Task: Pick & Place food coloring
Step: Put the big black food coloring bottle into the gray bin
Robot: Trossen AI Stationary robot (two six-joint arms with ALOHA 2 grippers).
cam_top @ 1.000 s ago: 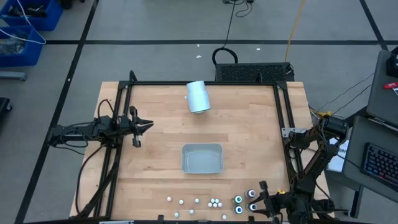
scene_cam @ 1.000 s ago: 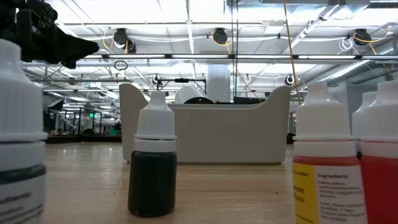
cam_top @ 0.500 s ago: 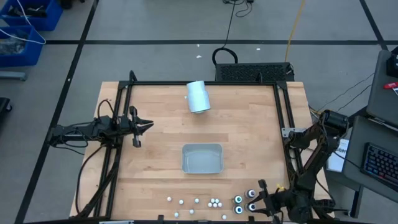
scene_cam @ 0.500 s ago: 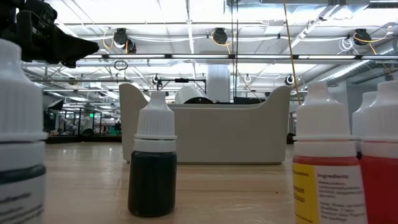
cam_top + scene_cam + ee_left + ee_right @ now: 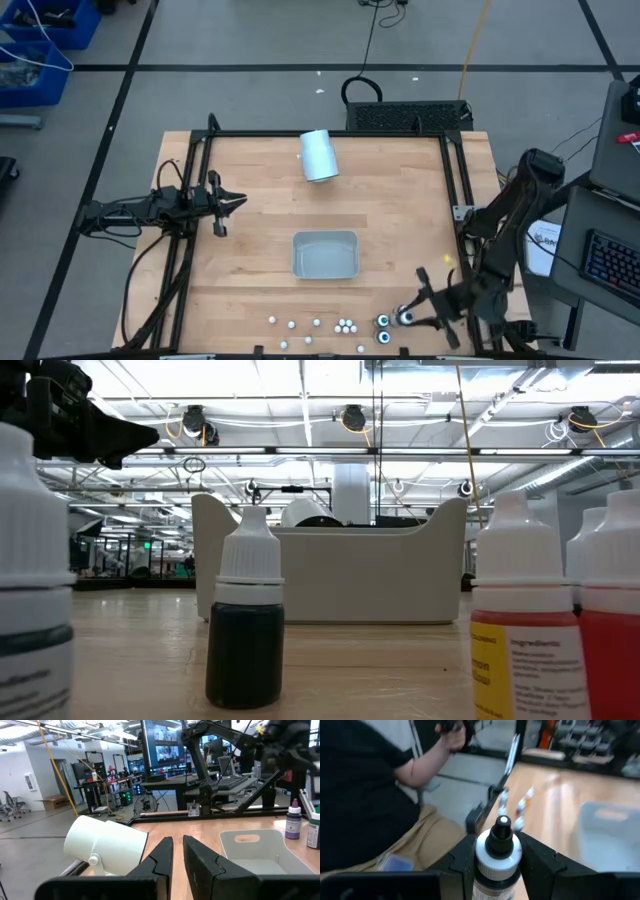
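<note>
Food coloring bottles stand near the table's front edge: several small white-capped ones (image 5: 343,325) and dark ringed-top ones (image 5: 383,322). In the low view a dark green bottle (image 5: 245,630), a yellow one (image 5: 520,625) and a red one (image 5: 612,630) stand on their bases. My right gripper (image 5: 408,318) is above the front right corner, shut on one white bottle with a dark cap (image 5: 500,847). My left gripper (image 5: 238,200) waits at the table's left side, its fingers (image 5: 165,857) nearly together with nothing between them. My right gripper pinches the bottle's white body just under the shoulder (image 5: 481,854) between its two fingers, one on each side. The fingers come at it nearly level, from the table's right. The bottle sits upright, cap up, lifted clear of the table.
A grey tray (image 5: 325,255) sits mid-table, seen too in the low view (image 5: 340,575). A pale-blue cylinder (image 5: 319,156) lies on its side near the far edge. A person in a dark shirt (image 5: 365,785) stands beyond the table's front edge. A black frame (image 5: 455,180) borders the table.
My right gripper has risen from among the bottles at the front right corner and drawn slightly toward the far edge, taking the dark-capped bottle up clear of the table. The arm's elbow has lifted with it. The other bottles have stayed in place.
</note>
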